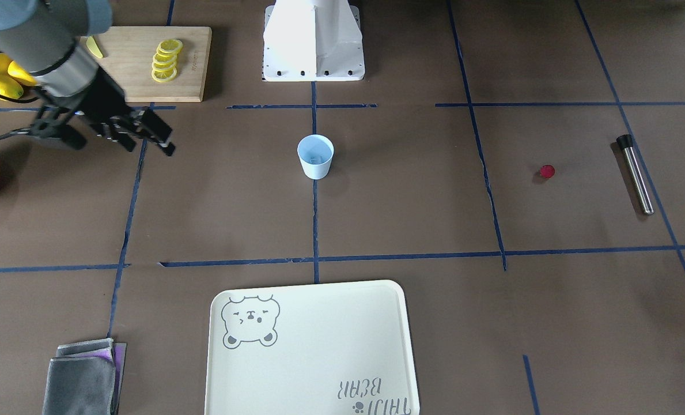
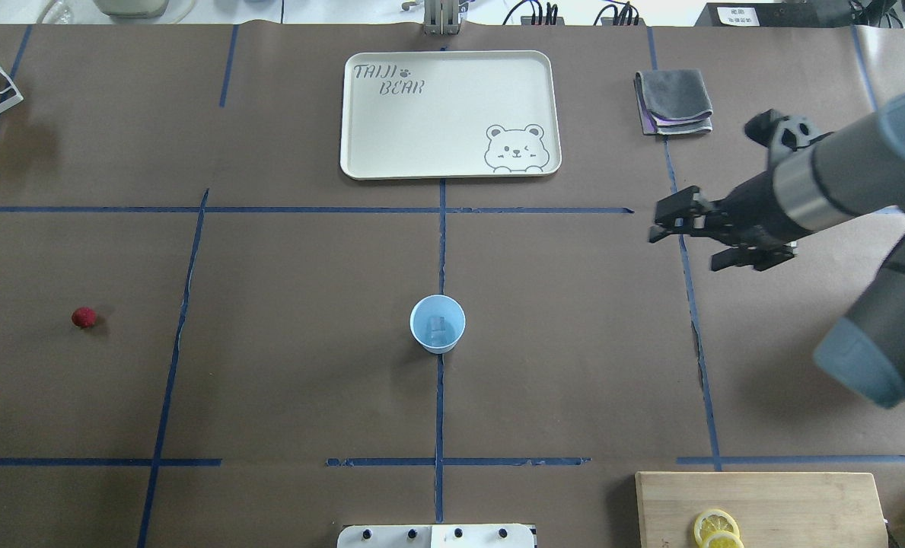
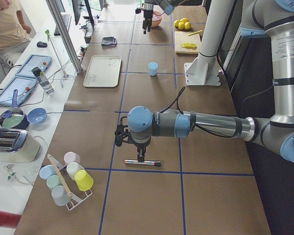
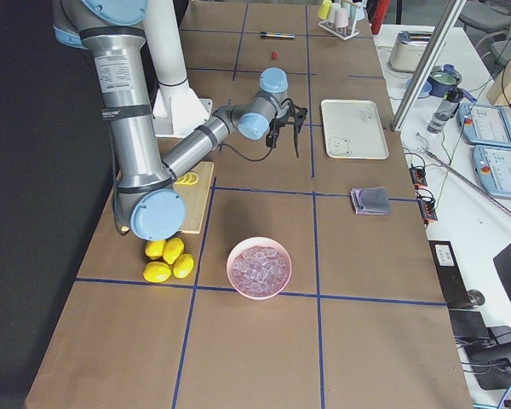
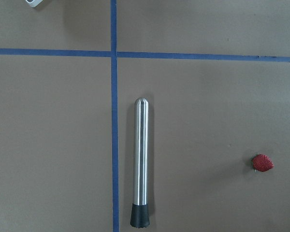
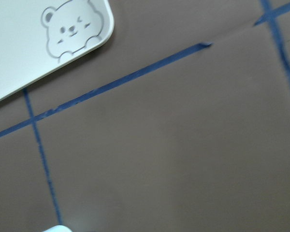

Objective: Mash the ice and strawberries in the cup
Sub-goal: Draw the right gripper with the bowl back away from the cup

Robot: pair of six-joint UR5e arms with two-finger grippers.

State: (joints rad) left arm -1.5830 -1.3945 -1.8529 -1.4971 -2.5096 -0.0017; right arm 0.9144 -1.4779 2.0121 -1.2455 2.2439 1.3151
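The pale-blue cup (image 1: 315,164) (image 2: 438,339) stands upright at the table's middle. A faint clear ice cube (image 2: 438,326) lies inside it. The red strawberry (image 1: 547,171) (image 2: 84,317) (image 5: 262,163) lies alone on the table on my left side. My right gripper (image 1: 166,144) (image 2: 661,221) hangs in the air well to the right of the cup, open and empty. My left gripper (image 3: 141,157) shows only in the exterior left view, high over a steel muddler (image 5: 141,162) (image 1: 635,173). It is open.
A cream bear tray (image 1: 310,349) (image 2: 449,114) and a folded grey cloth (image 2: 673,101) lie across the table. A cutting board (image 1: 146,63) with lemon slices, whole lemons (image 4: 166,260) and a pink bowl of ice (image 4: 259,267) are on my right. A cup rack (image 3: 66,178) stands far left.
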